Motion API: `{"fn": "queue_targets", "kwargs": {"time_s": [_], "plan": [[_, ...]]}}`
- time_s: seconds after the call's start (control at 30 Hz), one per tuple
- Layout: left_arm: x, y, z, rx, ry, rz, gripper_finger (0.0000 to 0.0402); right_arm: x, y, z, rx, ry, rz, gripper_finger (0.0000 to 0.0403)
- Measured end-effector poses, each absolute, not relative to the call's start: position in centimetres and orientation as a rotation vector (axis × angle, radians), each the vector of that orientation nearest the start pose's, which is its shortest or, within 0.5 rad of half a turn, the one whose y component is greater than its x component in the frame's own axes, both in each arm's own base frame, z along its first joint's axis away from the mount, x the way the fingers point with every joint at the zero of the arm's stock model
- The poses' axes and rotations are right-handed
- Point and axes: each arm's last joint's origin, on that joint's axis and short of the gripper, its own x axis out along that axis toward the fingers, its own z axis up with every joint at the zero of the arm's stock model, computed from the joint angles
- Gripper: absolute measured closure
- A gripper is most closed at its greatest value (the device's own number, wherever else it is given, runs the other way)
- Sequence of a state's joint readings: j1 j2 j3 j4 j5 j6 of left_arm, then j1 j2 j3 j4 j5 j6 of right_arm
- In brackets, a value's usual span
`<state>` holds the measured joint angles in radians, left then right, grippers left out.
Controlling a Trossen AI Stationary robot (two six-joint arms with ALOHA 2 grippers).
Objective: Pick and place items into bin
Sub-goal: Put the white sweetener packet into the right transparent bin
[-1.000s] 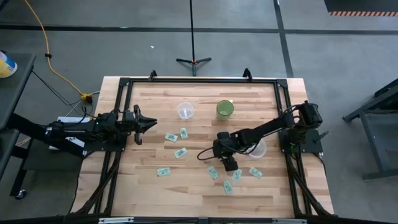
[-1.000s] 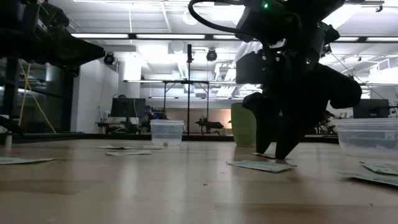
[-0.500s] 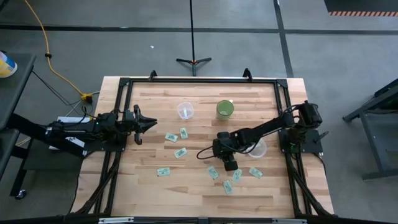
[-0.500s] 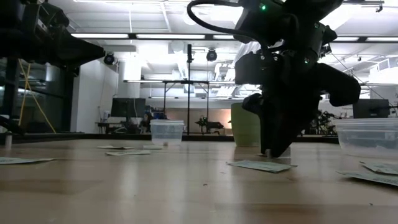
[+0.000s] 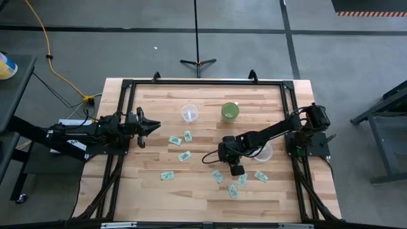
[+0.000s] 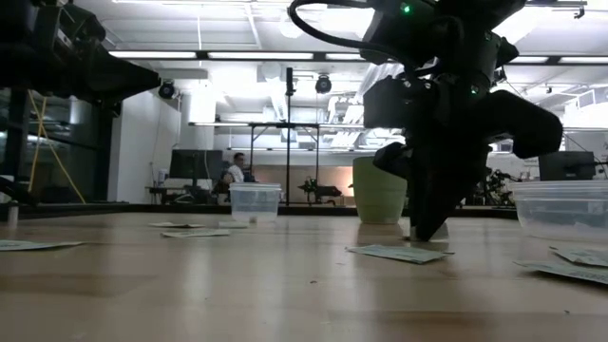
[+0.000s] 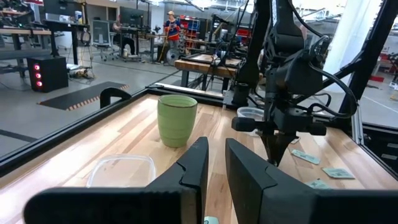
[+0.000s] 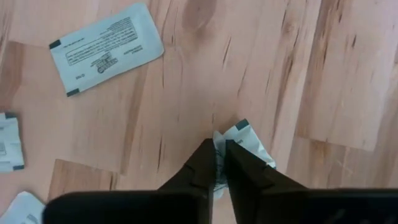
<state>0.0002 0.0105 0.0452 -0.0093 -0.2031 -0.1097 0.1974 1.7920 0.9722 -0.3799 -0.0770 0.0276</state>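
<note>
Several small pale green and white packets lie flat on the wooden table [image 5: 152, 191], among them one at the near left [image 5: 167, 175] and one near the middle [image 5: 184, 156]. My right gripper [image 5: 236, 169] points down at the table's near right and is shut on one packet [image 8: 247, 140]. It also shows in the low view [image 6: 427, 230]. Another packet [image 8: 106, 48] lies flat close by. My left gripper [image 5: 152, 126] waits at the left edge, above the table, open by a narrow gap [image 7: 216, 158] and empty. My right gripper pinches one end of the packet [image 8: 219, 144] between its two fingers, which come from above and point down. That end is crumpled up between the fingertips. The rest of the packet [image 8: 252, 144] lies on the table.
A clear cup [image 5: 262, 151] stands just right of my right gripper, another clear cup [image 5: 189, 113] and a green cup [image 5: 230, 112] stand toward the far side. A black frame [image 5: 203, 82] runs around the table. Three more packets [image 5: 242, 180] lie just near of the right gripper.
My right gripper's fingers, spread apart over the packet a second ago, have shut on it at the table top. The packet's end has crumpled up between them. The gripper has stayed at about the same place.
</note>
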Motion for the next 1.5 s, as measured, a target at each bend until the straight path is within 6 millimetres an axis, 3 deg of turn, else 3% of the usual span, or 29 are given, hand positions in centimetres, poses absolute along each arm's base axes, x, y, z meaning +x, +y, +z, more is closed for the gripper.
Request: {"fn": "queue_targets", "kwargs": {"time_s": [0.13,0.33,0.6,0.9,1.03,1.5], "plan": [[9.5,0.6,17.7,-0.112,-0.037,0.202,0.0309,31.6,6.5,13.6,-0.049,1.198,0.222,0.0397],[9.5,0.6,17.7,-0.112,-0.037,0.202,0.0309,31.7,6.5,14.0,-0.056,1.212,0.212,0.0384],[9.5,0.6,17.7,-0.112,-0.037,0.202,0.0309,32.3,6.5,17.0,-0.083,1.324,0.138,0.0391],[9.5,0.6,17.7,-0.112,-0.037,0.202,0.0309,31.0,6.2,19.4,0.055,1.550,-0.040,0.0396],[9.5,0.6,17.7,-0.112,-0.037,0.202,0.0309,30.9,7.1,20.1,0.046,1.530,-0.028,0.0397],[9.5,0.6,17.7,-0.112,-0.037,0.202,0.0309,26.5,8.7,24.0,0.014,1.519,-0.318,0.0396]]}}
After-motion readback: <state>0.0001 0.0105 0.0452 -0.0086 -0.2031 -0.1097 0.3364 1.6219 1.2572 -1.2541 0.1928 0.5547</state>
